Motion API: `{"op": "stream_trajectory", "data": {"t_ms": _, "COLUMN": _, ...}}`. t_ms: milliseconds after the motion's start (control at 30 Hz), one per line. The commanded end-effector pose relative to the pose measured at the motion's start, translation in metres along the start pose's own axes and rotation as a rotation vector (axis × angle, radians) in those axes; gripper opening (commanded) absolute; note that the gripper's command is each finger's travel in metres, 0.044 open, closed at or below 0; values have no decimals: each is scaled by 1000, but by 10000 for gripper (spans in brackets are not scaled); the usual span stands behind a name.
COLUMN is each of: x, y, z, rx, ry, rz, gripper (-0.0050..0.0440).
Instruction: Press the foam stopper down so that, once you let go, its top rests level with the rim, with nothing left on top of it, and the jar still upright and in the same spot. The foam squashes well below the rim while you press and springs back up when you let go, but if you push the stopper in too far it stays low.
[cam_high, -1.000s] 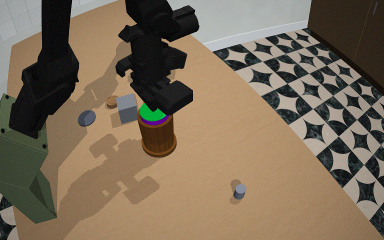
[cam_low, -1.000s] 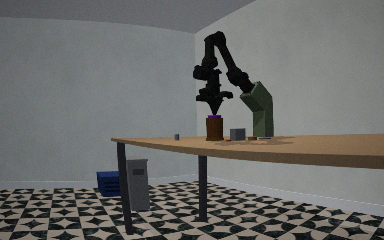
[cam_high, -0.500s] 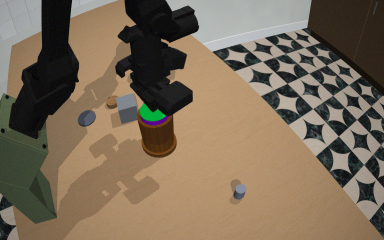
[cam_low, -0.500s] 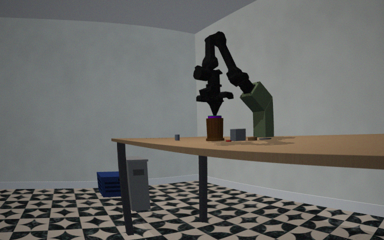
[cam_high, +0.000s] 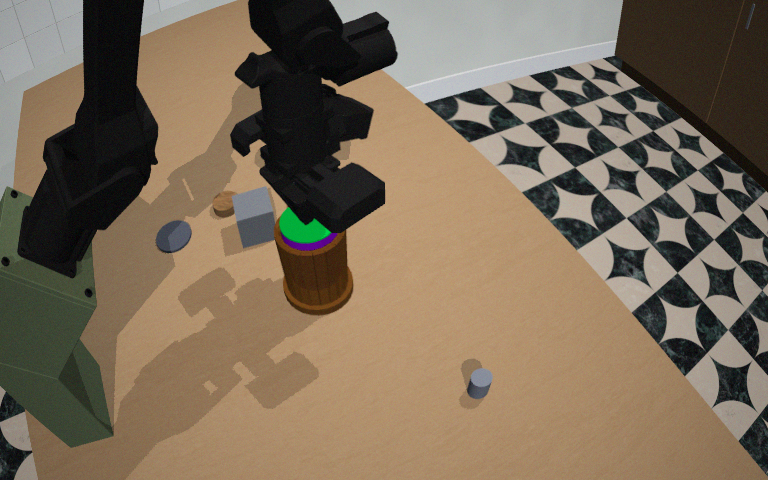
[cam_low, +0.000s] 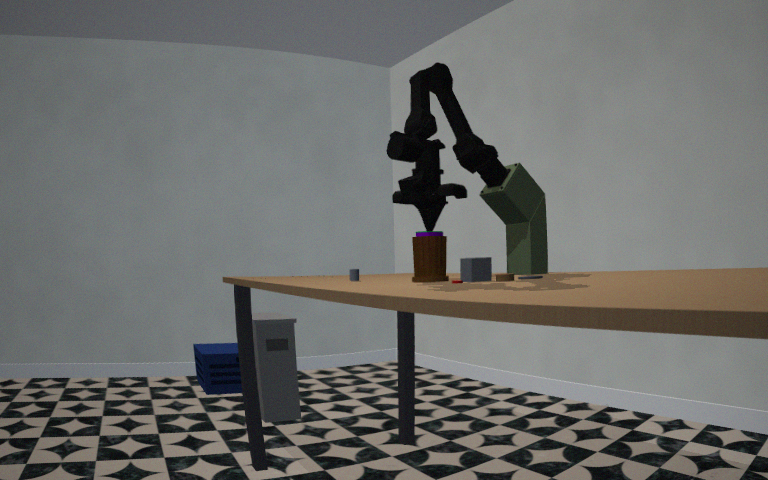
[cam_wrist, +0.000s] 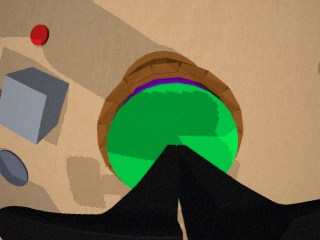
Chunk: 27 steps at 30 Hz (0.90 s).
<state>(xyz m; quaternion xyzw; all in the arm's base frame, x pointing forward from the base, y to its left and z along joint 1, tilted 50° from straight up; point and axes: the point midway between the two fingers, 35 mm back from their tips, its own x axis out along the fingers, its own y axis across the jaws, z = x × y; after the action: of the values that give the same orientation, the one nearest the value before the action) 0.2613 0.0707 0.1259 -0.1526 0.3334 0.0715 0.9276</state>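
Note:
A brown wooden jar (cam_high: 314, 277) (cam_low: 429, 257) (cam_wrist: 110, 110) stands upright on the table (cam_high: 509, 316). The foam stopper (cam_high: 299, 230) (cam_low: 428, 233) (cam_wrist: 167, 123) has a green top and a purple side. It sits in the jar's mouth with a thin purple band showing above the rim. My gripper (cam_high: 312, 217) (cam_low: 429, 226) (cam_wrist: 175, 153) is shut and empty. It points straight down over the middle of the stopper. Its tip is at the green top or a hair above it; I cannot tell if they touch.
A grey cube (cam_high: 254, 216) (cam_low: 475, 269) (cam_wrist: 30, 103) stands close beside the jar. Near it lie a wooden disc (cam_high: 224, 202) (cam_low: 504, 277), a flat grey disc (cam_high: 173, 236) (cam_wrist: 12, 167) and a small red disc (cam_wrist: 40, 34). A small grey cylinder (cam_high: 479, 383) (cam_low: 354, 274) stands apart. The green arm base (cam_high: 39, 316) (cam_low: 523, 226) is at the table's edge.

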Motion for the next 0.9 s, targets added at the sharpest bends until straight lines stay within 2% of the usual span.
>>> {"op": "stream_trajectory", "data": {"t_ms": 0, "x": -1, "y": 0, "z": 1, "rx": -1, "ry": -6, "rz": 2, "gripper": 0}}
{"op": "stream_trajectory", "data": {"t_ms": 867, "x": 2, "y": 0, "z": 0, "rx": -1, "ry": -6, "rz": 2, "gripper": 0}}
